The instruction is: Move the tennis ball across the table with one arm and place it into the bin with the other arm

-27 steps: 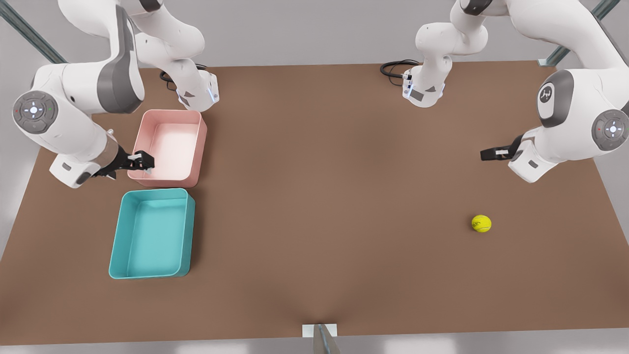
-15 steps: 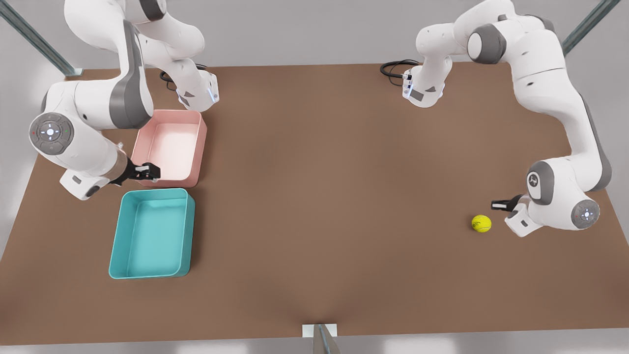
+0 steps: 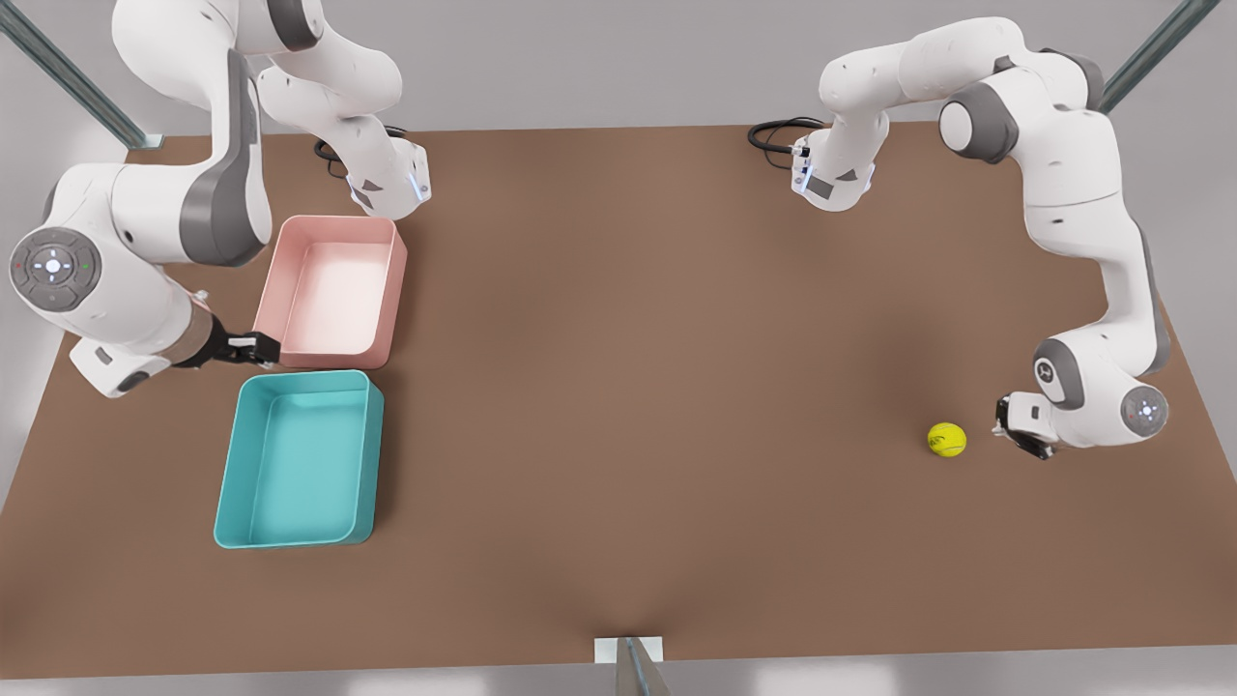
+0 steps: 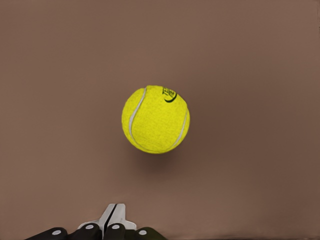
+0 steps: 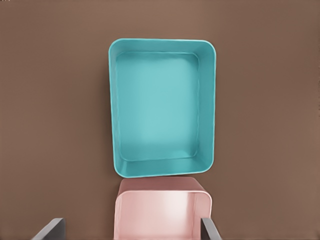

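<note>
The yellow-green tennis ball [image 3: 947, 439] rests on the brown table [image 3: 657, 387] near the front view's right side. In the left wrist view the tennis ball [image 4: 155, 119] lies a short way ahead of my left gripper [image 4: 112, 214], whose fingers are pressed together and hold nothing. In the front view the left gripper [image 3: 1013, 431] sits low, just right of the ball and apart from it. The teal bin [image 3: 300, 459] stands on the front view's left side. My right gripper [image 3: 259, 348] hovers open above the gap between the pink tray and the bin [image 5: 162, 107].
A pink tray [image 3: 333, 290] sits directly behind the teal bin, almost touching it, and appears as the pink tray [image 5: 162, 210] in the right wrist view. Both arm bases and black cables [image 3: 778, 133] stand along the far table edge. Wide bare tabletop separates ball and bin.
My left arm swung down and forward, bringing its gripper low beside the ball. The right gripper drifted toward the front view's left and forward, off the pink tray. The ball stayed put.
</note>
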Controlling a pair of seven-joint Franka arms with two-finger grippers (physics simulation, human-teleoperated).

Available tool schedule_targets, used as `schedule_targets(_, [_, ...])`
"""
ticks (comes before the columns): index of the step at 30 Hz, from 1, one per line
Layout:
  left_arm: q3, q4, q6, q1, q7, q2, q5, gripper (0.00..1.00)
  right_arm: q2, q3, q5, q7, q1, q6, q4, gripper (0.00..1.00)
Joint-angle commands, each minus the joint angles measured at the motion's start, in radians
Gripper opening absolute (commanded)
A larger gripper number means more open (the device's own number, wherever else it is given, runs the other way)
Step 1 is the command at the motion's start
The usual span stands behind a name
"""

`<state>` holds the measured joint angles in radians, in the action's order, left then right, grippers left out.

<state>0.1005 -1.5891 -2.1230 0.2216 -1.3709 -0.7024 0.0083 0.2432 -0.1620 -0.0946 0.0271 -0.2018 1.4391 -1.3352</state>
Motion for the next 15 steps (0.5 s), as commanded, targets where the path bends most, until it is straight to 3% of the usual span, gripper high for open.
schedule_targets(1, [0.007,-0.008,-0.089,0.001,-0.717,-0.011,0.007,0.21,-0.001,-0.001,-0.002,0.024,-0.001,-0.008,0.001,1.00])
schedule_targets(8, [0.022,-0.042,-0.091,-0.047,-0.396,-0.008,0.110,0.21,0.008,0.001,-0.001,0.024,-0.002,-0.008,0.001,1.00])
schedule_targets(15, [0.022,-0.051,-0.114,-0.073,-0.395,-0.034,0.114,0.21,0.019,0.001,-0.002,0.022,-0.004,-0.005,-0.001,1.00])
